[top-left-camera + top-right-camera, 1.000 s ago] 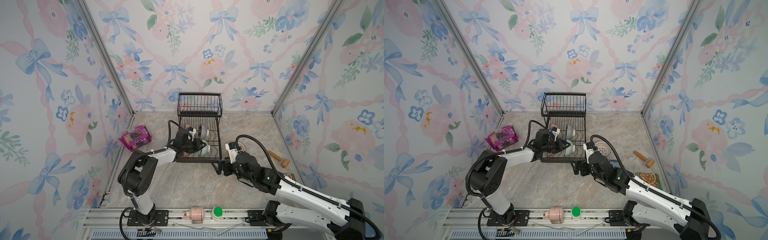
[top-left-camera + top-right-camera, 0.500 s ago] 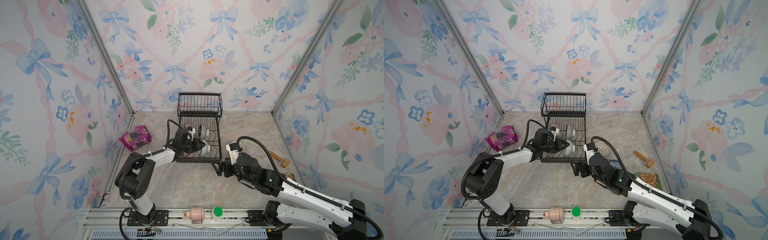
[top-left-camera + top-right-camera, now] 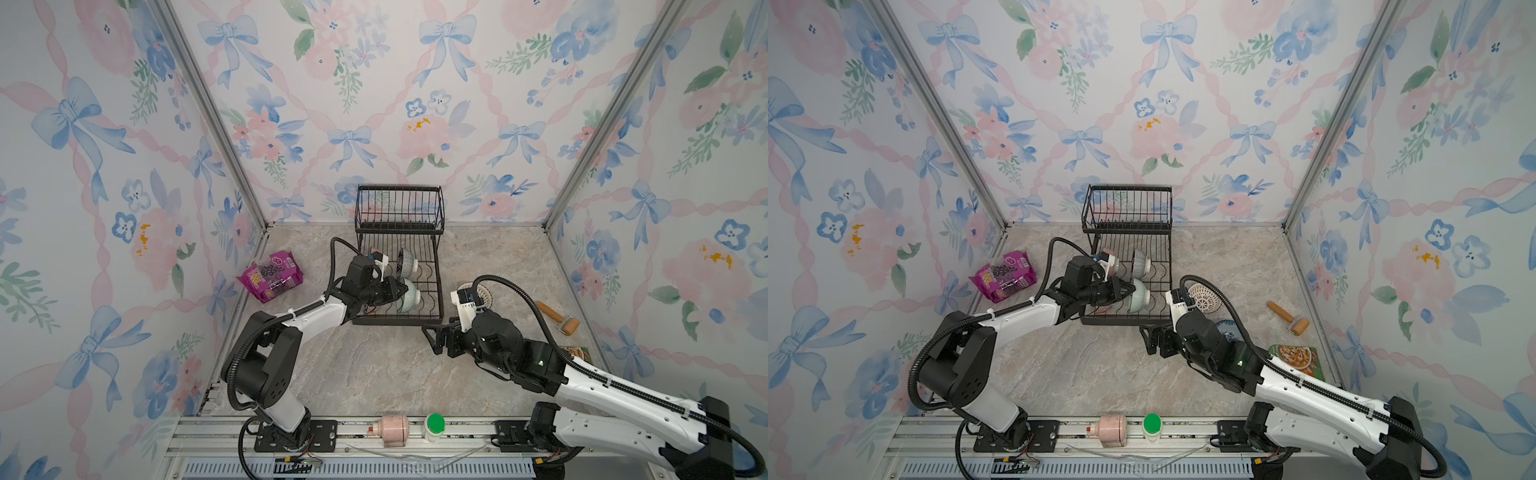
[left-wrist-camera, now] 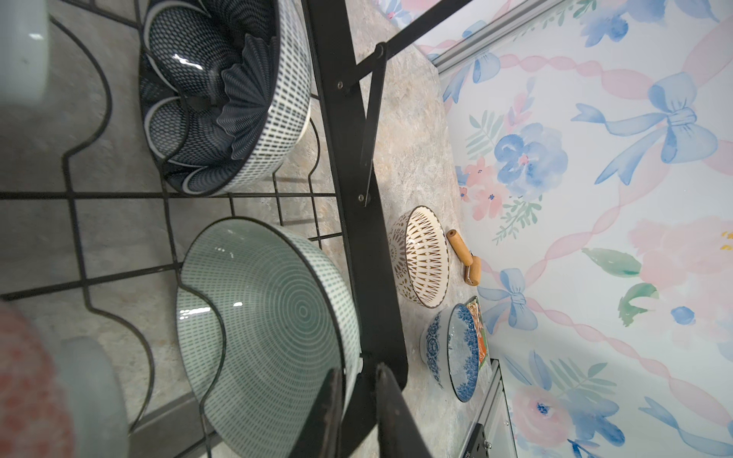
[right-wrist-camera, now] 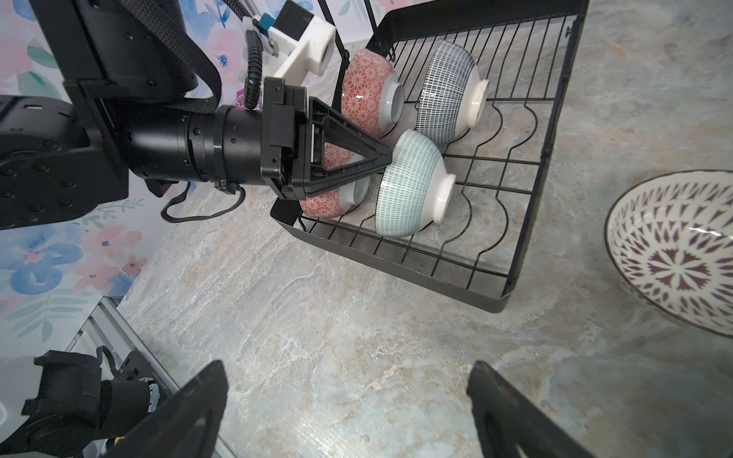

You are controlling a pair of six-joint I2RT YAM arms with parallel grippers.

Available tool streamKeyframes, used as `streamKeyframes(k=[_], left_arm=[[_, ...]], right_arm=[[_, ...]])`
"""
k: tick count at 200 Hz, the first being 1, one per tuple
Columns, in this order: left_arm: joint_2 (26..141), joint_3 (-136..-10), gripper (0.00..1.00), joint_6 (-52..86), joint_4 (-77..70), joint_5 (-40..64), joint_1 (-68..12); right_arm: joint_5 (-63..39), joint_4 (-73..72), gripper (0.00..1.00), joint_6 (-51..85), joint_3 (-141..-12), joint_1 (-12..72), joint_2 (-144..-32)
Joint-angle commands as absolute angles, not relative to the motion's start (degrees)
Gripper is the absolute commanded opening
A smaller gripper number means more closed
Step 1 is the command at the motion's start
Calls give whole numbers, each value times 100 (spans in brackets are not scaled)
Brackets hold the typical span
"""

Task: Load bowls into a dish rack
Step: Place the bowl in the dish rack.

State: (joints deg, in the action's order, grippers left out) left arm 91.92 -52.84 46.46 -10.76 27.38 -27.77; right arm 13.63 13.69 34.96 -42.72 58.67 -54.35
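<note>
While left pinches the mint bowl in the rack, right waits open by two loose bowls

Four bowls sit on edge in the lower slotted tier of the dish rack (image 3: 399,321). The back red bowl (image 5: 369,91) and front red bowl (image 5: 329,198) are on the left side. The dark dashed bowl (image 5: 448,95) is in the back row and the mint bowl (image 5: 412,190) in the front row. Mint bowl's mouth faces left, foot points right.

Left gripper (image 5: 386,155) is nearly closed and nips that bowl's rim; in the left wrist view the rim runs between its two fingers. The bowl looks seated, so only the release seems left here.

Right gripper (image 3: 434,338) is spread wide and empty. It hangs well above bare table (image 3: 365,374) just off the rack's near right corner, pointing toward the left arm's side.

Two bowls remain, both upright on the table to the right of the rack. The lattice bowl (image 3: 1204,297) is just beside the rack's right side. The blue floral bowl (image 3: 1227,328) is nearer the front, partly hidden under the right arm in both top views.

Key relation: both loose bowls lie behind the right gripper's jaws, further right and further back. The right arm is clearly nearer but probably has to swing round to face them. The bowls are round with no long axis, so any rim point should do.
</note>
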Motion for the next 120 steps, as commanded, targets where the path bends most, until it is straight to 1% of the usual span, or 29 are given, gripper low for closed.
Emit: streamKeyframes(k=[1, 77, 120], left_arm=[[8891, -5287, 20, 4482, -989, 2692, -2769], [8335, -5042, 21, 4361, -720, 2585, -2726], [7706, -4792, 23, 4165, -388, 2429, -2698]], right_arm=[[1457, 1551, 96, 3542, -4263, 5968, -5348], [1589, 1805, 96, 3877, -4173, 6047, -5116], [1574, 2074, 96, 4050, -4190, 6072, -5079]])
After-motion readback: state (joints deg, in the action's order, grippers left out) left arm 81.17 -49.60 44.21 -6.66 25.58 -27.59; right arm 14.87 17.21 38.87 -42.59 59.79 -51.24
